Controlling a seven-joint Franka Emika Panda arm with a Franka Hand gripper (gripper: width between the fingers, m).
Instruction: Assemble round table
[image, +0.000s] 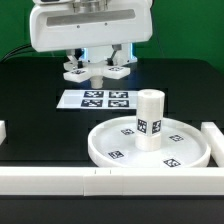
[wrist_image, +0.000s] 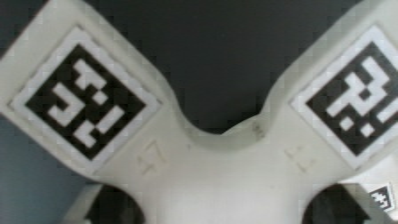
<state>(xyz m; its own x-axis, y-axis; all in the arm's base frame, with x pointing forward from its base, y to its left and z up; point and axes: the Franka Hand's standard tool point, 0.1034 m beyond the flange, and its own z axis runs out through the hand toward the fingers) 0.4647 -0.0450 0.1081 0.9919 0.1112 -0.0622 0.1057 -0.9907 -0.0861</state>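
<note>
The large rimmed round disc lies at the front, on the exterior view's right. The short thick cylinder post stands upright on its middle. My gripper is at the back, above the far edge of the marker board. It is shut on the small cross-shaped foot and holds it off the table. In the wrist view the foot fills the picture, with two tagged arms spreading away from my gripper. The dark fingers press on its hub from both sides.
The marker board lies flat on the black table just under the held foot. A long white border bar runs along the front edge. Shorter bars sit at the exterior view's right and left.
</note>
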